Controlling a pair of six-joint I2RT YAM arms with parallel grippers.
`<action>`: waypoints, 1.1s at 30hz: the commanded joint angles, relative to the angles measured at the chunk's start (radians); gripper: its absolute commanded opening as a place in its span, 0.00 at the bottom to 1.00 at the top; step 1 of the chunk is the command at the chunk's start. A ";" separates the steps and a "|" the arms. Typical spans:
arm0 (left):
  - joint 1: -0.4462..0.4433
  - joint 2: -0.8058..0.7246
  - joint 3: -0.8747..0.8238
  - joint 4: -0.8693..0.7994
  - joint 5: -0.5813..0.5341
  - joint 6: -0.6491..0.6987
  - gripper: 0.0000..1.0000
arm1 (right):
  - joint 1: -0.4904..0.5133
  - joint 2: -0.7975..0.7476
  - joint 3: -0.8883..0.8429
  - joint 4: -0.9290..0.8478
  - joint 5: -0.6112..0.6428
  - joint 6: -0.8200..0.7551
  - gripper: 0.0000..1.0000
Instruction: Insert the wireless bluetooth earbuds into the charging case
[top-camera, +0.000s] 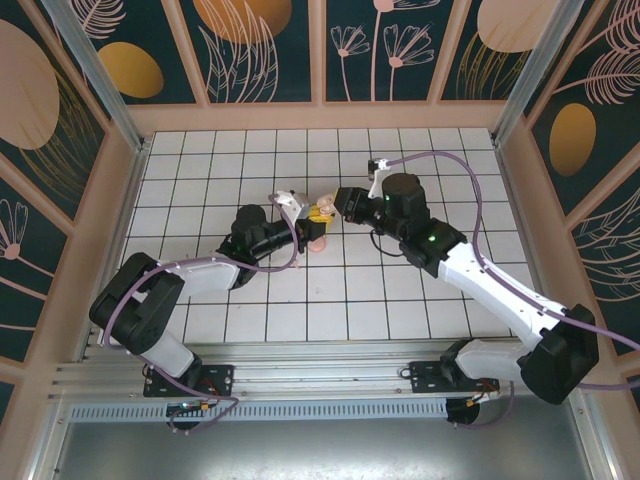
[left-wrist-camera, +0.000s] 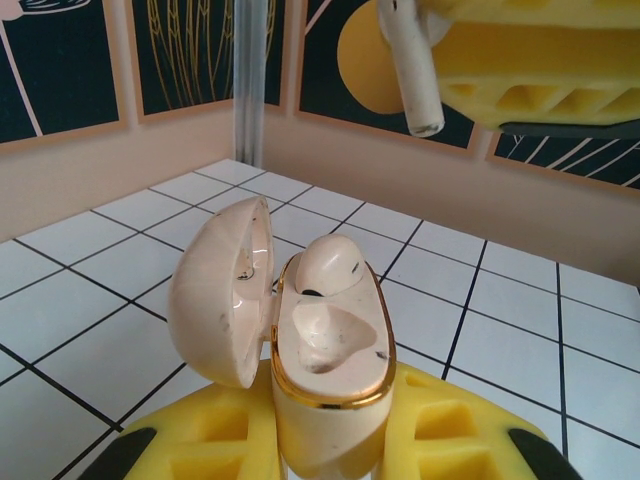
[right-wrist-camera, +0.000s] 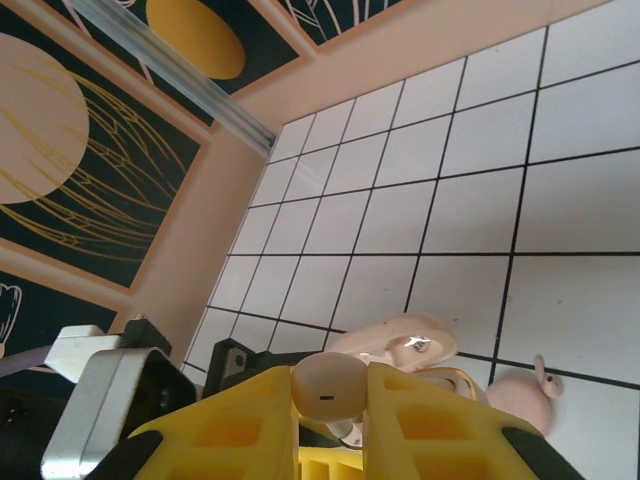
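White tiled tabletop (top-camera: 400, 300) with dark grid lines, walled by leaf-print panels (top-camera: 260, 50). The left end effector (left-wrist-camera: 330, 455) clamps the open charging case (left-wrist-camera: 325, 385), 1 earbud (left-wrist-camera: 330, 265) seated inside. The right end effector (right-wrist-camera: 330, 400) pinches the 2nd earbud (left-wrist-camera: 412, 70) above it. The buds look light, glossy and slippery: best held by the head, stem aimed at the empty well (left-wrist-camera: 335, 335)

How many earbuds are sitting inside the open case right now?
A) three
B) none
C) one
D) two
C: the left wrist view shows the open case with one earbud seated in its far slot and the near slot empty, while the other earbud is pinched in the right gripper above it.
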 joint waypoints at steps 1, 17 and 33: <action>-0.005 0.004 0.031 0.033 -0.005 -0.017 0.01 | 0.016 0.025 0.006 0.063 0.043 -0.019 0.21; -0.005 -0.002 0.044 0.067 -0.028 -0.059 0.01 | 0.041 0.055 -0.022 0.068 0.094 0.007 0.20; -0.005 -0.014 0.041 0.110 -0.048 -0.085 0.01 | 0.081 0.038 -0.069 0.138 0.164 0.057 0.21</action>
